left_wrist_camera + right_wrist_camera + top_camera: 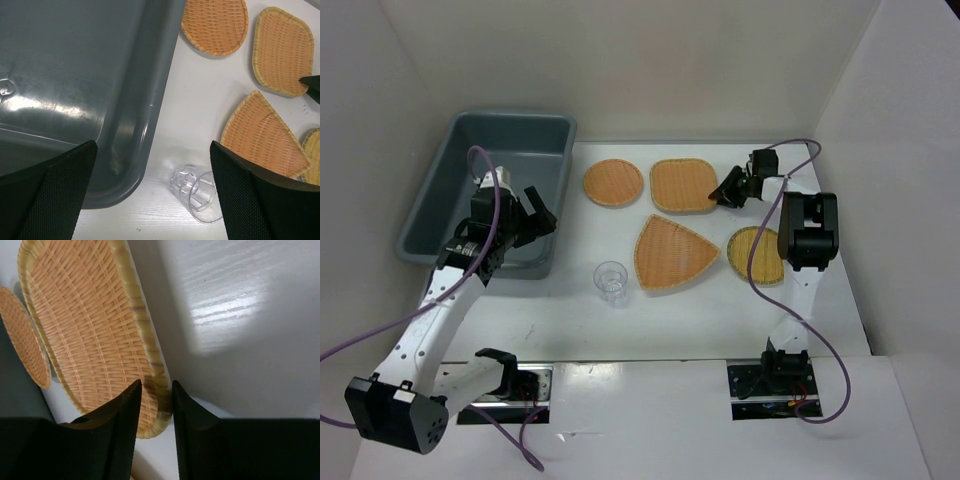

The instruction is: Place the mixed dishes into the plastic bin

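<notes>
The rounded-square tray [90, 340] has its woven rim pinched between the narrowed fingers of the right end effector [157, 407]. The hold is at the tray's right edge, on the bench [570, 310], well apart from the plastic bin [440, 215]. The tray looks light, stiff and flat, so a rim pinch is probably the only hold, and it may tilt or slip. The right wrist view shows that bite. The top view shows the left end effector [535, 215], wide open and empty over the bin's right wall, near the clear cup [611, 280].
</notes>
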You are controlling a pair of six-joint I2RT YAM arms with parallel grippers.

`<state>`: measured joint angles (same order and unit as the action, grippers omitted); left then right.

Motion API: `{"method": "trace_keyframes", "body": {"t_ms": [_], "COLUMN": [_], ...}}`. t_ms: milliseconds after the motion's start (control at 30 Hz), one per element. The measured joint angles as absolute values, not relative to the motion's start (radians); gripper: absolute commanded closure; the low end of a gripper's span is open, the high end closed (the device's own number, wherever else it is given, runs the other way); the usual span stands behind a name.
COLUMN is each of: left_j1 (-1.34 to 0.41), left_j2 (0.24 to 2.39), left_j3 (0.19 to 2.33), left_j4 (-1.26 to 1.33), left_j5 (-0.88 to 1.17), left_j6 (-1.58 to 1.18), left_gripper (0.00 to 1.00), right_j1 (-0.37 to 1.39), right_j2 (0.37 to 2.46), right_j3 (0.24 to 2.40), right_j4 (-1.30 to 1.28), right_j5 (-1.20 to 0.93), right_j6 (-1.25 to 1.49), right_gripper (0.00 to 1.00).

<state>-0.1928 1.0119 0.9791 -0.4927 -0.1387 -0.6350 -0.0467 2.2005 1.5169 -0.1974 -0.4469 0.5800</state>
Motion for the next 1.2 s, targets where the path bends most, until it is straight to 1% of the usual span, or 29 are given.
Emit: {"method": "trace_keyframes", "body": {"t_ms": [33, 100, 133, 167, 200, 233, 333, 633, 733, 900, 933, 1000, 1033, 1133, 1167, 1200], "left_j1": [-0.191, -0.190, -0.190, -0.190, -0.190, -0.190, -0.190, -0.190, -0.184, -0.169, -0.168, -0.168, -0.168, -0.168, -0.168, -0.168], "left_j2": [1.016, 1.024, 1.027, 1.031, 1.033, 1.035, 1.044, 1.054, 1.059, 1.131, 1.155, 1.204, 1.223, 1.261, 1.271, 1.279], "left_j3": [0.979, 0.979, 0.979, 0.979, 0.979, 0.979, 0.979, 0.979, 0.979, 0.979, 0.980, 0.980, 0.980, 0.980, 0.980, 0.980], "left_j4": [-0.492, -0.492, -0.491, -0.490, -0.488, -0.486, -0.480, -0.443, -0.397, -0.231, -0.197, -0.130, -0.099, 0.006, 0.043, 0.076], "left_j5": [-0.136, -0.135, -0.134, -0.133, -0.133, -0.132, -0.132, -0.105, -0.045, 0.101, 0.126, 0.175, 0.193, 0.242, 0.253, 0.262], "left_j6": [-0.635, -0.635, -0.635, -0.635, -0.635, -0.635, -0.635, -0.635, -0.635, -0.643, -0.652, -0.668, -0.682, -0.712, -0.721, -0.734], "left_gripper": [0.00, 0.00, 0.00, 0.00, 0.00, 0.00, 0.00, 0.00, 0.00, 0.00, 0.01, 0.11, 0.14, 0.20, 0.20, 0.23], "right_j1": [-0.047, -0.047, -0.047, -0.049, -0.051, -0.052, -0.054, -0.054, -0.055, -0.055, -0.055, -0.055, -0.055, -0.056, -0.056, -0.056], "right_j2": [2.209, 2.225, 2.231, 2.238, 2.243, 2.248, 2.255, 2.238, 2.186, 2.069, 2.040, 1.987, 1.963, 1.889, 1.866, 1.846], "right_j3": [1.522, 1.530, 1.533, 1.534, 1.534, 1.538, 1.548, 1.536, 1.524, 1.524, 1.524, 1.523, 1.522, 1.505, 1.496, 1.489], "right_j4": [-0.191, -0.176, -0.168, -0.157, -0.143, -0.134, -0.105, -0.075, -0.097, -0.120, -0.122, -0.134, -0.136, -0.128, -0.126, -0.126], "right_j5": [-0.457, -0.478, -0.492, -0.515, -0.539, -0.560, -0.593, -0.598, -0.573, -0.561, -0.561, -0.553, -0.561, -0.579, -0.584, -0.589], "right_j6": [0.586, 0.599, 0.606, 0.617, 0.624, 0.628, 0.627, 0.617, 0.600, 0.582, 0.582, 0.573, 0.574, 0.577, 0.579, 0.580], "right_gripper": [0.73, 0.80, 0.86, 0.89, 0.96, 1.00, 1.00, 1.00, 1.00, 1.00, 1.00, 1.00, 1.00, 1.00, 1.00, 1.00]}}
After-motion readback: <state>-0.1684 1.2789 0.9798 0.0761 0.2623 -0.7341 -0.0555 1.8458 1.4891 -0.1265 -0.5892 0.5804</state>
